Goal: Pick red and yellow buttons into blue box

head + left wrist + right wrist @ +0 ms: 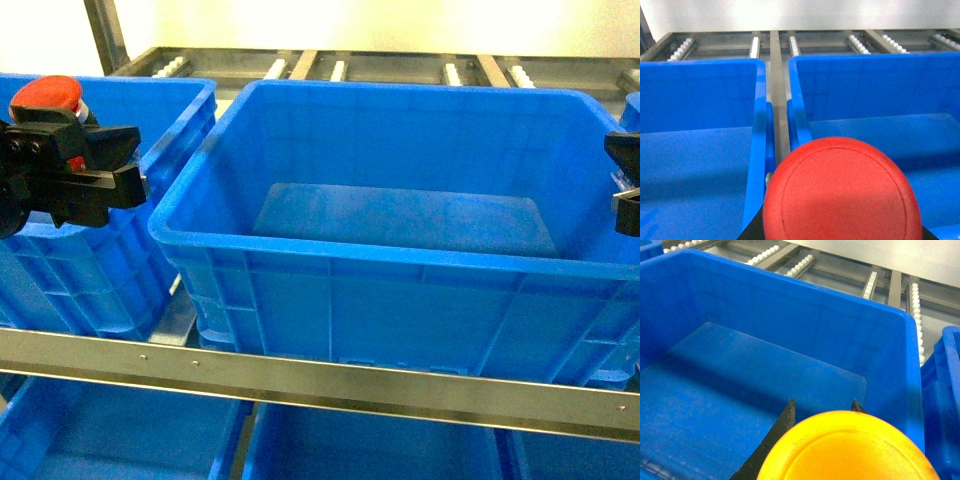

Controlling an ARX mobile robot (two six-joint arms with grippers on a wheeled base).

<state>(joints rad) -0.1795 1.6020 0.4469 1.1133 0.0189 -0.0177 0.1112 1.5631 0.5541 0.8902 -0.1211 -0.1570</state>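
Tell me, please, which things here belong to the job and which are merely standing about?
Belonging to the job:
- red button, held in the left pincer
- yellow button, held in the right pincer
- middle blue box

Standing about:
- left-hand blue crate
- roller rack

one red button (45,95), one yellow button (852,447), several blue crates (400,240)
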